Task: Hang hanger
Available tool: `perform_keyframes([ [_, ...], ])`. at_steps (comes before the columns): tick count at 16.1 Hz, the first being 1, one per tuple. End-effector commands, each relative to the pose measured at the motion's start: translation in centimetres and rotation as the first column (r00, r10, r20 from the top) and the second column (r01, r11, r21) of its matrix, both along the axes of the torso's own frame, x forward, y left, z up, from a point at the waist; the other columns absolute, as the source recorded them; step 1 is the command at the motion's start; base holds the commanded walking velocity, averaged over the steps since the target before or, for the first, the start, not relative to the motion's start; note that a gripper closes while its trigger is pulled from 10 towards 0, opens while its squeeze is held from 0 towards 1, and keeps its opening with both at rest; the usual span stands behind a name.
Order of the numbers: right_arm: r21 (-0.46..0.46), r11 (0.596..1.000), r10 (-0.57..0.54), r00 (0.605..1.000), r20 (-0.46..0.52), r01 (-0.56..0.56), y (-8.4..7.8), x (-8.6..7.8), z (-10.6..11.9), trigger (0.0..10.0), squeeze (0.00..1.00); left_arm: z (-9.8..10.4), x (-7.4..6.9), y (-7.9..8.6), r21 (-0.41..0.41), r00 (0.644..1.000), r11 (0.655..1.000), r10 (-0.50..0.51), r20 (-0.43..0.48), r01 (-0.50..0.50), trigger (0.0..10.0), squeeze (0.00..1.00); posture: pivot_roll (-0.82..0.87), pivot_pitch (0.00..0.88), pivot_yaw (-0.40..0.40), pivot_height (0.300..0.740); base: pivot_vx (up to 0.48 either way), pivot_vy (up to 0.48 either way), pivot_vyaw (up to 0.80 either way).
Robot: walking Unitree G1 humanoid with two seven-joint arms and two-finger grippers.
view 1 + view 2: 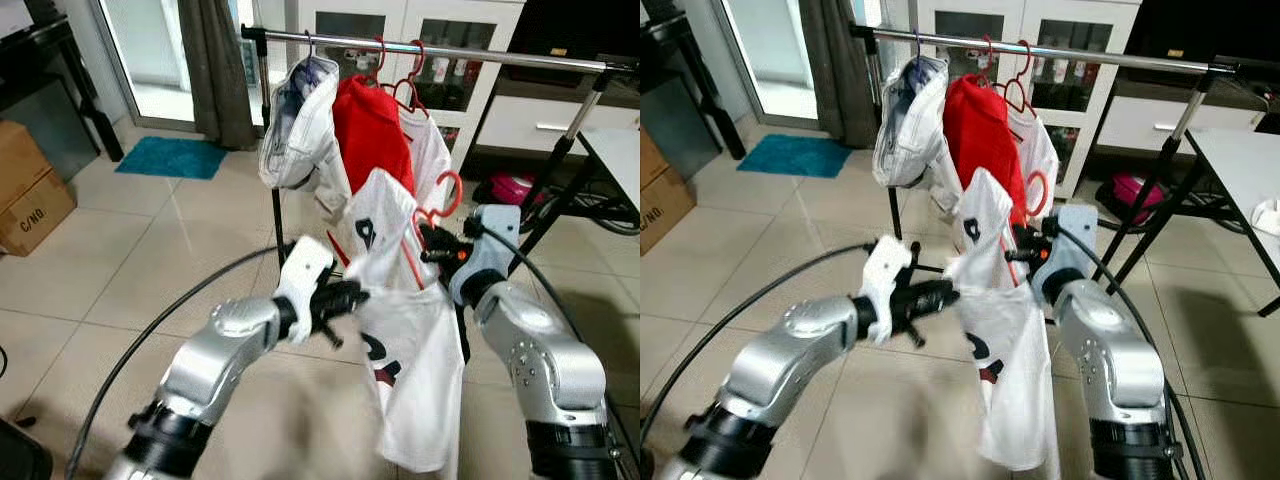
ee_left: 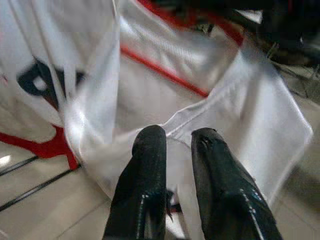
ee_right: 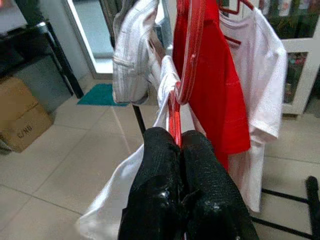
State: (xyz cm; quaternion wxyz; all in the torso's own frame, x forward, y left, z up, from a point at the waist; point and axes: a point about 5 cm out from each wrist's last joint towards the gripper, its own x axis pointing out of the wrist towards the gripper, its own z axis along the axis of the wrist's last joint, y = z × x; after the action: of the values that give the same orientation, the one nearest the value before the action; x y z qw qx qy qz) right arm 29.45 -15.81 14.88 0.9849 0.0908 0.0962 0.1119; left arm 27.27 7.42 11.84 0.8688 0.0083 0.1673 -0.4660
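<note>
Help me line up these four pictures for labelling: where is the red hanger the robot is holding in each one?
Left eye view: red hanger right of centre, above the right gripper.
Right eye view: centre, hook beside the red shirt.
Left wrist view: a red strip inside the white shirt, near the top.
Right wrist view: upright between the fingers.
Shared landmark: the white shirt.

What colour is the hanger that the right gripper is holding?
Red. The right gripper clamps the hanger; the right wrist view shows it best.

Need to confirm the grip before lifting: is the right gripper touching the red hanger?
Touching. In the right wrist view the right gripper has its two black fingers closed on the red hanger, whose bar runs straight in between them.
</note>
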Motion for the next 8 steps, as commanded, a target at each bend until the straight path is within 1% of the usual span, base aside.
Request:
perform_keyframes([
  [1,0.038,0.999,0.031,0.997,0.076,-0.034,0.4,0.3,1.6,10.0,0.00,0.3,0.2,0.9,0.081,0.999,0.997,-0.002,0.046,-0.002,10.0,1.00,-0.11,0.000,0.000,0.740,0.000,0.000,0.00],
  [2,0.045,0.996,0.069,0.994,0.083,-0.073,0.8,0.5,1.7,10.0,0.00,0.3,0.6,1.7,0.119,0.997,0.993,0.013,0.073,-0.022,10.0,1.00,-0.10,0.000,0.000,0.740,0.000,0.000,0.00],
  [3,0.038,0.995,0.092,0.993,0.080,-0.096,0.9,0.7,1.7,10.0,0.00,0.5,0.7,2.0,0.124,0.996,0.992,0.009,0.088,-0.020,10.0,1.00,-0.10,0.000,0.004,0.740,0.000,0.000,0.00],
  [4,-0.001,0.994,0.106,0.993,0.061,-0.106,1.0,0.9,1.5,10.0,0.00,0.8,0.5,2.0,0.129,0.992,0.991,-0.050,0.116,0.035,10.0,1.00,-0.10,0.000,0.006,0.740,0.000,0.000,0.00],
  [5,-0.028,0.993,0.118,0.992,0.049,-0.117,1.0,1.1,1.4,10.0,0.00,0.9,0.4,1.8,0.134,0.987,0.989,-0.086,0.136,0.067,10.0,1.00,-0.10,0.000,0.012,0.740,0.000,0.000,0.00],
  [6,-0.041,0.992,0.125,0.991,0.046,-0.123,1.0,1.2,1.5,10.0,0.00,1.3,0.2,1.1,0.079,0.983,0.990,-0.129,0.128,0.120,10.0,1.00,-0.10,0.000,0.014,0.740,0.000,0.000,0.00],
  [7,-0.014,0.993,0.114,0.992,0.045,-0.113,0.8,1.5,2.0,10.0,0.00,2.3,-0.8,-0.8,-0.062,0.959,0.960,-0.264,0.105,0.272,10.0,0.07,-0.11,0.000,0.015,0.740,0.000,0.000,0.00],
  [8,-0.007,0.995,0.102,0.994,0.042,-0.102,0.8,1.7,2.0,10.0,0.00,2.4,-1.1,-1.3,-0.097,0.950,0.947,-0.298,0.089,0.306,10.0,0.00,-0.11,0.000,0.015,0.740,0.000,0.000,0.00],
])
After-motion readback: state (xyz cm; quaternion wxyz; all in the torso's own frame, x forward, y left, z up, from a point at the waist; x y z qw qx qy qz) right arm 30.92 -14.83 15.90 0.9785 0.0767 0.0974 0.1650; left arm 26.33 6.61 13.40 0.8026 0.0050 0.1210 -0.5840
